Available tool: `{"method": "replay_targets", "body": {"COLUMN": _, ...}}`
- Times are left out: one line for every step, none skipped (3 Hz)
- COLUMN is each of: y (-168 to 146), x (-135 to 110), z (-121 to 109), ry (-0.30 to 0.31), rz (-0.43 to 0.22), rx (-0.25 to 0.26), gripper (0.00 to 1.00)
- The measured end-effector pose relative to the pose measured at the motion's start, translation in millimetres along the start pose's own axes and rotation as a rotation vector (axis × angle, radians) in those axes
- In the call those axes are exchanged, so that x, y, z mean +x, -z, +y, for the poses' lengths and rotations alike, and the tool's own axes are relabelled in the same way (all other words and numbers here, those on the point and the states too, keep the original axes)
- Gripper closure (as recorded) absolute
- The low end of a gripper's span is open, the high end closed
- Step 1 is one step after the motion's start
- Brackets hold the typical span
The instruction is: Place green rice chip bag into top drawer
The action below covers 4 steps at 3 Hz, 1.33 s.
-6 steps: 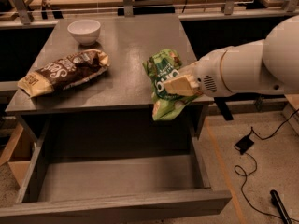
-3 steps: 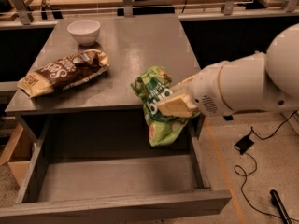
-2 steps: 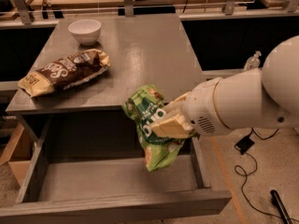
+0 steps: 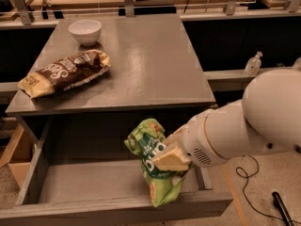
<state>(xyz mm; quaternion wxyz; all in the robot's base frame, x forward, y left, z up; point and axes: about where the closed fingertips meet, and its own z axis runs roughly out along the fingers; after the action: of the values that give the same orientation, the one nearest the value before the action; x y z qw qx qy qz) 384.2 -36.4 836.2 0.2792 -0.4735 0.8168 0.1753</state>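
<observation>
Gripper [image 4: 165, 158] clamps green rice chip bag [image 4: 146, 145] — over top drawer [image 4: 94, 214], right-front edge.

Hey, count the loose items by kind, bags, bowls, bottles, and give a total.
Bags: 2, the green rice chip bag held by the gripper over the top drawer, and the brown chip bag.
Bowls: 1, white bowl.
Bottles: 1, pump bottle.
Total: 4
</observation>
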Motion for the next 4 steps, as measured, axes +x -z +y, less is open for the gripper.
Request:
{"method": "replay_targets", "body": {"y": -18.2, "x": 21.4, "z": -18.8, "ry": -0.047, "rz": 0.028, "rx": 0.024, "gripper": 1.00}}
{"method": "replay_targets", "body": {"y": -35.8, "x": 19.3, "z": -43.9, "ry": -0.071, "rz": -0.005, "rx": 0.058, "gripper": 1.00}}
{"method": "replay_targets", "body": {"y": -54.7, "x": 1.2, "z": -61.7, "ry": -0.071, "rz": -0.067, "rx": 0.077, "gripper": 1.00}}
{"method": "replay_targets", "body": {"y": -75.4, "x": -16.9, "z": -72.8, "ry": -0.071, "rz": -0.129, "rx": 0.091, "gripper": 1.00}}
